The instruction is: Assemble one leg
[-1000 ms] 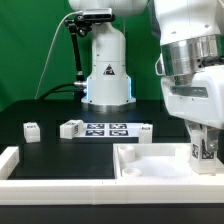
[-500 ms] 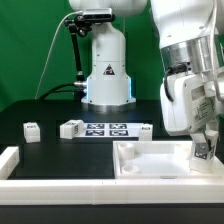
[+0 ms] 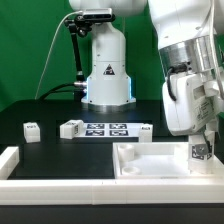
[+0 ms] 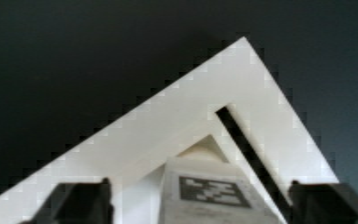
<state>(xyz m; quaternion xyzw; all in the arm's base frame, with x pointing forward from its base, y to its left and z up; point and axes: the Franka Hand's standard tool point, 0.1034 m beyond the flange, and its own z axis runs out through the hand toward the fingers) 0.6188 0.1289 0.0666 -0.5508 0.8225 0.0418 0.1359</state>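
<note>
The leg, a small white piece with a black-and-white tag, stands at the near right corner of the large white tray-like part on the exterior view's right. My gripper hangs right over it. In the wrist view the leg sits between my two dark fingers, in the pointed corner of the white part. A strip of white shows between the leg and each finger, so the jaws stand a little apart from it. My gripper is open around the leg.
Three more small white tagged pieces lie on the black table. The marker board lies between them. The arm's white base stands behind. A white wall piece sits at the front left.
My wrist has turned and tilted over the leg since a second ago. The leg stays at the tray's corner, shifting only slightly.
</note>
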